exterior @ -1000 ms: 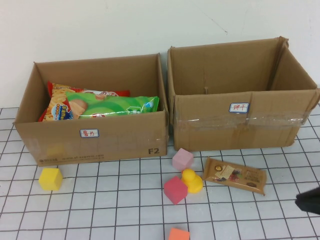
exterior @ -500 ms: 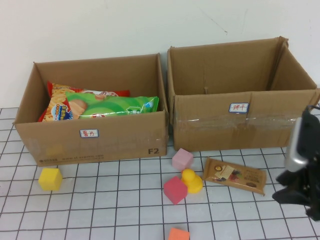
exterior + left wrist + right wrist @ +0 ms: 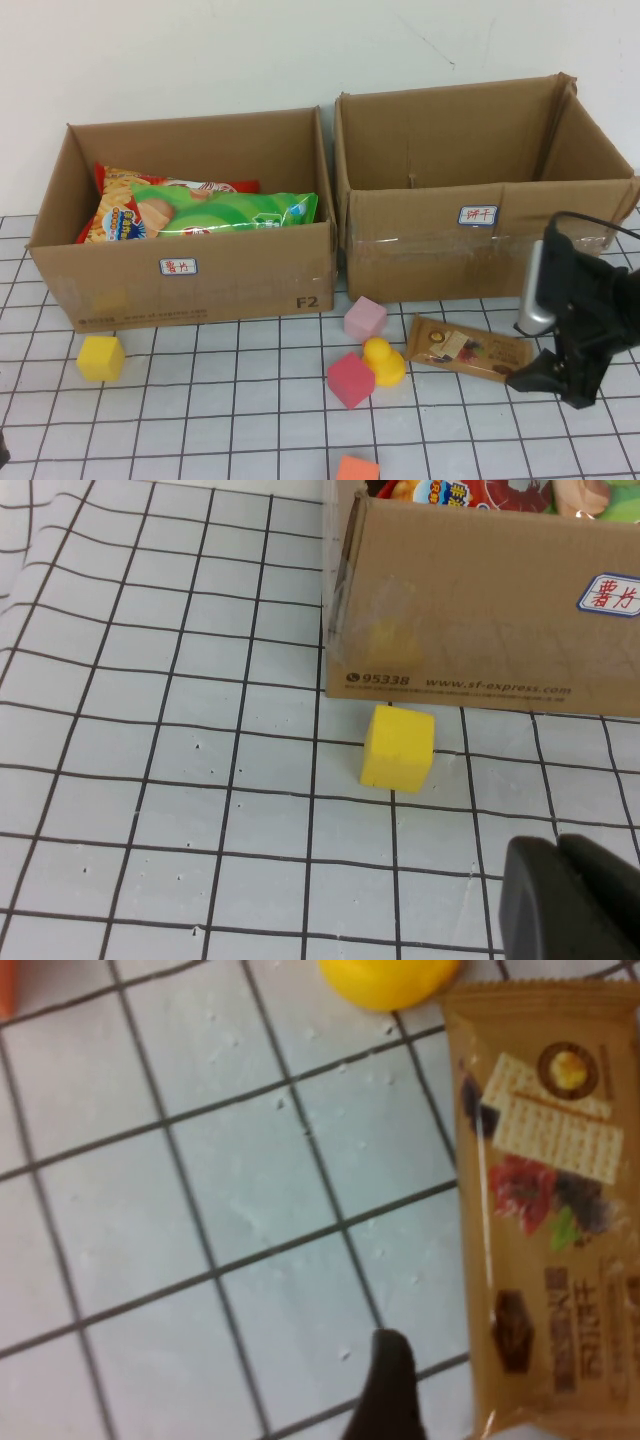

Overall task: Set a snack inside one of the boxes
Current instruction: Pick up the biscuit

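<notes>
Hovering just beside the brown snack packet, the right end effector is seen apart, empty; the left end effector, by the yellow cube, is closed together.

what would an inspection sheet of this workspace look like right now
surface: white table with a black grid, bare between items.
job's things: brown snack pack flat on the table before the right box, whose visible interior is empty; left box holds chip bags.
clutter: yellow cube, pink cube, red cube, orange block, yellow rounded toy.
grippers: right end effector low beside the pack's right end, open, holding nothing; left end effector shut, parked near the yellow cube.
cables: black cable looping off the right arm.
surroundings: plain pale wall.
</notes>
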